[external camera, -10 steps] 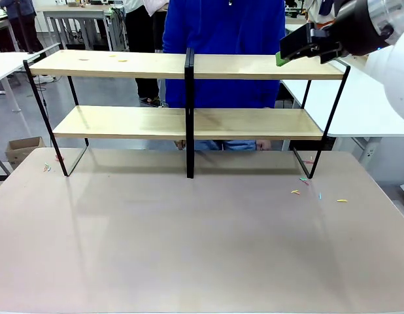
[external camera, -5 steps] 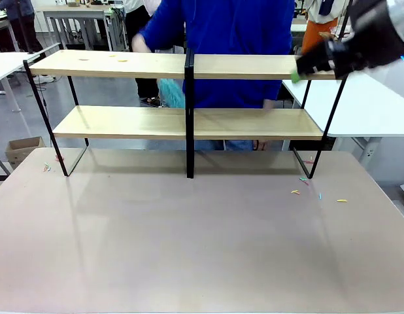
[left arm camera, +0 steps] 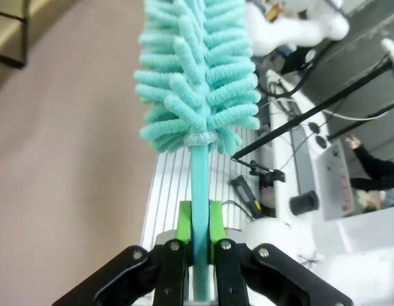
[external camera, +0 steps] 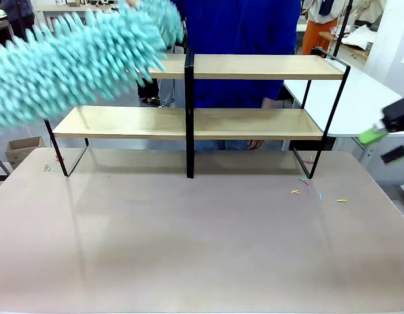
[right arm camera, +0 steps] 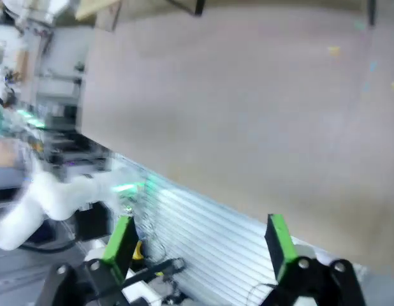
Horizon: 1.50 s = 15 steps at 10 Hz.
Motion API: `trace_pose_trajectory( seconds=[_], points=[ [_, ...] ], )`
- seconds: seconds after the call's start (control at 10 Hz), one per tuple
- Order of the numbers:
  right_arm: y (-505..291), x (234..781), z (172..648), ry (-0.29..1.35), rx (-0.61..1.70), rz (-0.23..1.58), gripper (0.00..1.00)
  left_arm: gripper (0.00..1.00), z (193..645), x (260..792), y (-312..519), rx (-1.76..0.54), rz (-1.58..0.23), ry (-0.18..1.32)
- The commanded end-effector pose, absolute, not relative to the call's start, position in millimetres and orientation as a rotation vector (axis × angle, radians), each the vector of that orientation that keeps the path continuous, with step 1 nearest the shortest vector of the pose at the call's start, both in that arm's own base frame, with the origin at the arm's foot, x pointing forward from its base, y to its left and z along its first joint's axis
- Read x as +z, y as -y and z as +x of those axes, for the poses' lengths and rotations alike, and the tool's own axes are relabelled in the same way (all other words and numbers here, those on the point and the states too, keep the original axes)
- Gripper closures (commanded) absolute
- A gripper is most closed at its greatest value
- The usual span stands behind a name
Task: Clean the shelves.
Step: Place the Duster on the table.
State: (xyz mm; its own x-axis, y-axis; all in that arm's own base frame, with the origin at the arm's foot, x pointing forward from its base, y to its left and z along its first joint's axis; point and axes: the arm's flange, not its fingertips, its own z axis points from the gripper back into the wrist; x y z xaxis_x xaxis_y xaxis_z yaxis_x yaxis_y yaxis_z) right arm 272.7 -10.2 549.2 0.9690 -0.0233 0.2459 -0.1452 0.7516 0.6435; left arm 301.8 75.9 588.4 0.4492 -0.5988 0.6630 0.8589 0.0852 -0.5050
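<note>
Right end effector [external camera: 393, 139] shows in the front view at the picture's right edge, beyond the table's [external camera: 202, 248] far right corner, a green pad visible; its spread cannot be judged there. Well to its left, the shelves [external camera: 254, 124] stand at the table's far edge, with a person in blue [external camera: 241, 39] behind them. A blurred teal duster [external camera: 71, 59] sweeps across the shelves' upper left part.

Seen from the left wrist, the left end effector [left arm camera: 197, 242] is pressed together on the duster's thin teal handle [left arm camera: 198, 185], the fluffy head rising straight ahead of the fingers over the table.

From the right wrist, the right end effector [right arm camera: 200, 245] has its green pads spread wide apart, empty, with the table ahead of it.
</note>
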Motion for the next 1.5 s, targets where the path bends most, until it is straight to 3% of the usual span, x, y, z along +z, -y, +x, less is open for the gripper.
trace_pose_trajectory(
  seconds=[0.0,0.1,0.2,0.3,0.4,0.7,0.8,0.9,1.1,1.2,1.3,1.4],
  points=[
    [37,493,276,0.188,-0.075,0.855,0.00,0.88,282,545,-55,-1.108,-0.986,0.426],
    [41,481,278,0.189,-0.102,0.901,0.00,0.88,276,529,-49,-1.112,-0.974,0.456],
    [39,533,278,0.206,-0.015,0.800,0.00,0.88,273,511,-39,-1.045,-0.917,0.558],
    [39,533,278,0.206,-0.015,0.800,0.00,0.88,270,508,-32,-0.987,-0.783,0.310],
    [39,533,278,0.206,-0.015,0.800,0.00,0.88,288,514,-52,-1.075,-0.960,0.431],
    [39,533,278,0.206,-0.015,0.800,0.00,0.88,280,504,-46,-1.051,-0.898,0.414],
    [33,533,279,0.188,-0.036,0.774,0.00,0.88,297,483,-24,-1.343,-0.811,0.456],
    [25,518,285,0.071,-0.007,0.825,0.00,0.88,322,456,-4,-1.416,-0.651,0.487],
    [29,480,293,-0.107,-0.070,0.963,0.00,0.88,347,420,18,-1.517,-0.508,0.449],
    [32,468,295,-0.120,-0.162,0.989,0.00,0.88,354,408,25,-1.551,-0.440,0.394],
    [23,497,285,-0.026,-0.041,0.874,0.00,0.88,363,399,31,-1.585,-0.410,0.376],
    [23,497,285,-0.026,-0.041,0.874,0.00,0.88,369,393,36,-1.593,-0.383,0.367]
  ],
)
